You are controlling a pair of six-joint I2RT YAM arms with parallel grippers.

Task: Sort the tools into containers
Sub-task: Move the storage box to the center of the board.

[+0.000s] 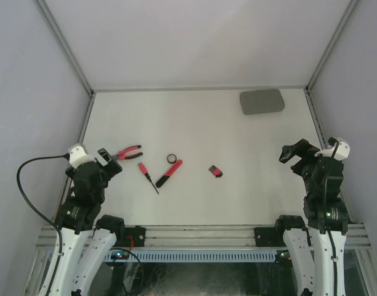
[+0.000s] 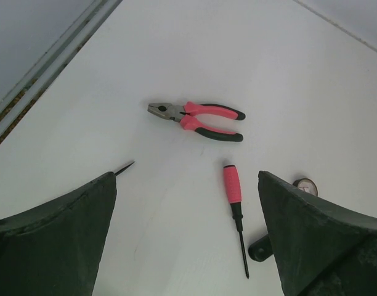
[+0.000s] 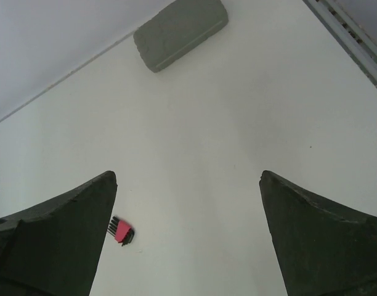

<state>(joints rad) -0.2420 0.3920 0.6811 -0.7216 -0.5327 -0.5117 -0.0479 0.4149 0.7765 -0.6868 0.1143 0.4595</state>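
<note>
The left end effector (image 2: 187,177) is released and empty. Just ahead of it lie the pliers (image 2: 198,120), the screwdriver (image 2: 236,209) nearer; to its right are the long tool (image 1: 169,173), ring (image 1: 172,159) and hex keys (image 1: 215,171). The right end effector (image 3: 188,176) is also spread and empty, with the case (image 3: 180,24) well ahead. Nothing is sorted: all six tools lie on the worktop (image 1: 238,197). The case looks shut, its contents hidden.

No legible text, label, brand, number or sign in any view: none on pliers (image 2: 182,116), screwdriver (image 2: 232,185), hex keys (image 3: 121,233) or case (image 3: 181,32).
</note>
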